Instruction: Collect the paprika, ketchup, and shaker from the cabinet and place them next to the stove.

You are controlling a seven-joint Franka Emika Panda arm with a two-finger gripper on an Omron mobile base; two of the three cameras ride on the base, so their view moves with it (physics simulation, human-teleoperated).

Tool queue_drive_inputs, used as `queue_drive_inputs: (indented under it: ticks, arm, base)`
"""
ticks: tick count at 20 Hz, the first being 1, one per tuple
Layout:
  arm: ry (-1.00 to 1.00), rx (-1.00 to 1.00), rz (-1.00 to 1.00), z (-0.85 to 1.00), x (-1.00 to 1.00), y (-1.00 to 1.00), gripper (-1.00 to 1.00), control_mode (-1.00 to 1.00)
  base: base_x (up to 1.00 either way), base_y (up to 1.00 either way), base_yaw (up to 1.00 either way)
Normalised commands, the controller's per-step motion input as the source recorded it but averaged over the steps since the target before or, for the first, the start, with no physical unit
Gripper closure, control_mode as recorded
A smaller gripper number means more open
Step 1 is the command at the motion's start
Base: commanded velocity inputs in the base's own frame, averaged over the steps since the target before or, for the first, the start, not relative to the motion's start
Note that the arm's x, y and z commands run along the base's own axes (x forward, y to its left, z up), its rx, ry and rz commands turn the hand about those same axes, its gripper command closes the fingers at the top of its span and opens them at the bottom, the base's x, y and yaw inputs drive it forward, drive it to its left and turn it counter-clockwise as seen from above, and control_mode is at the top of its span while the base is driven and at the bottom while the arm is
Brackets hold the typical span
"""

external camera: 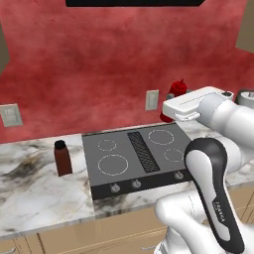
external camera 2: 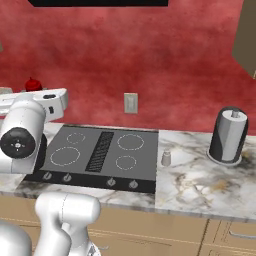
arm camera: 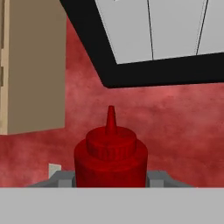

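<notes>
Here, the ketchup [arm camera: 110, 157] upright between the claw [arm camera: 110, 178] fingers, pinched on both sides, above the stove [external camera: 136, 158].

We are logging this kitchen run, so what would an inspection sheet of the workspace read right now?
Surface: marble counter around the stove.
Job's things: paprika stands left of the stove; shaker stands right of it; ketchup is held in the air near the stove's front.
Clutter: paper towel holder on the right counter.
Grippers: gripper shut on the ketchup.
Cables: nothing seen.
Surroundings: red wall, outlets, tan cabinet.
</notes>
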Motion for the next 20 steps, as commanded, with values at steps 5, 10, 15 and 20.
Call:
queue_drive_inputs:
  ticks: [5,10,15,20]
  arm:
    - [0.0,0.0,0.0,0.0,0.0,0.0,1.0,1.0]
    - [0.0,0.0,0.0,0.0,0.0,0.0,1.0,1.0]
    - [-0.05,-0.02,0.11,-0.04,0.15,-0.43,1.0,-1.0]
    - [-0.09,-0.08,0.12,-0.01,-0.08,-0.7,1.0,-1.0]
  base:
    - [0.34,-0.35,0.02]
    - [0.53,-0.19,0.05]
    - [0.0,0.0,0.0]
    - [0.0,0.0,0.0]
